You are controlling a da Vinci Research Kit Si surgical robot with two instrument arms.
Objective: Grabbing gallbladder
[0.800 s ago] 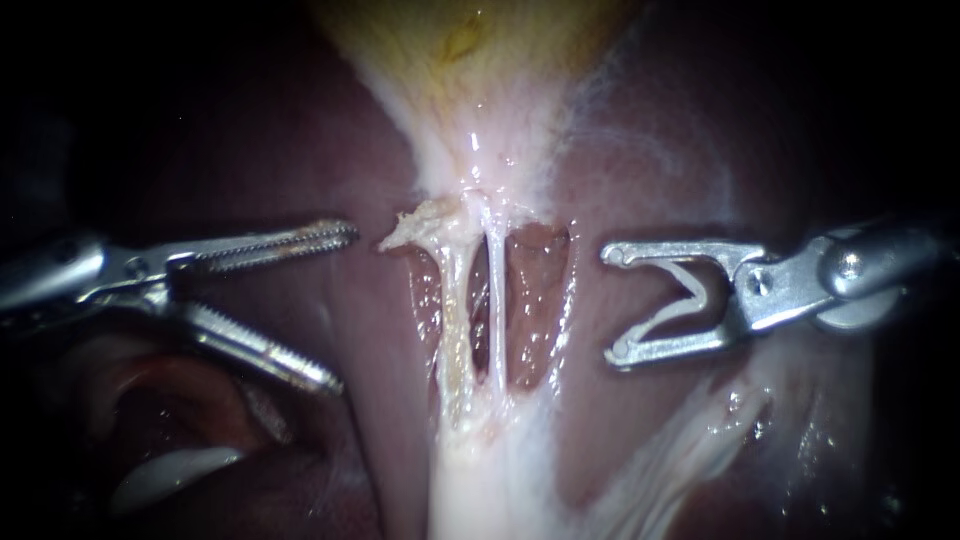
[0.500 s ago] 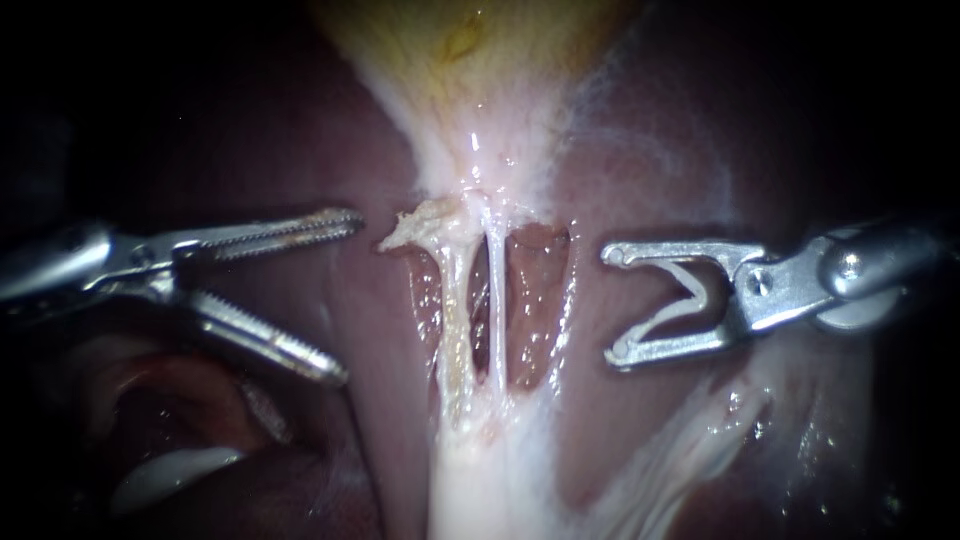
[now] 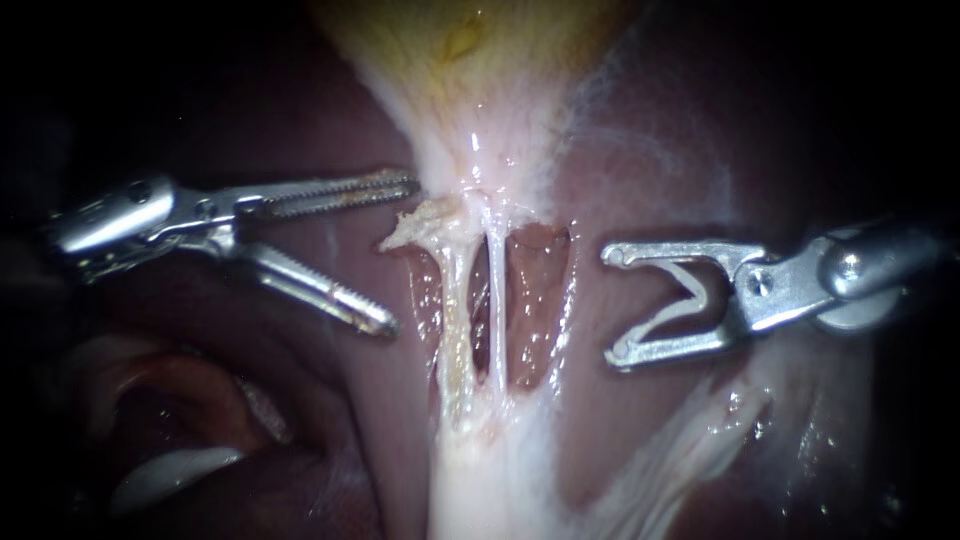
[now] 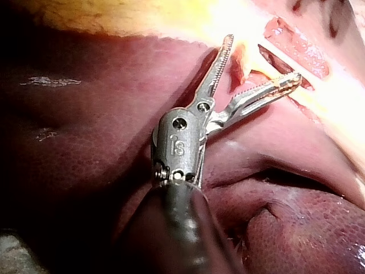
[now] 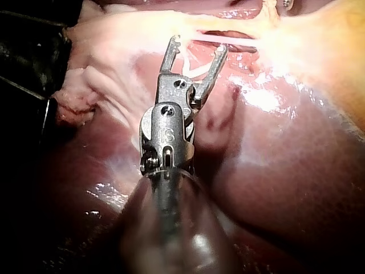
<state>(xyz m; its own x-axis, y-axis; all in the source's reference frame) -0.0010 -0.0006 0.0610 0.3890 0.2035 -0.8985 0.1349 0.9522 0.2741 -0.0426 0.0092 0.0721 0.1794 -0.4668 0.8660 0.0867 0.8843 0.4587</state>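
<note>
End effector of left instrument [image 3: 402,254] is seen released, nothing gripped; gallbladder [image 3: 470,60] is found just above, its neck beside the upper tip. Right instrument [image 3: 611,305] holds an open clip between its jaws.

The gallbladder [image 3: 480,40] runs off the endoscope view's top edge, only its narrow lower end showing, and the liver [image 3: 620,160] around it sinks into darkness toward every corner. The shaft of the left instrument [image 3: 400,254] is lost in that dark; that of the right instrument [image 3: 611,303] is cut by the right edge. In both wrist views the near shaft is blurred, and glare ahead of the left instrument washes out the tissue.
</note>
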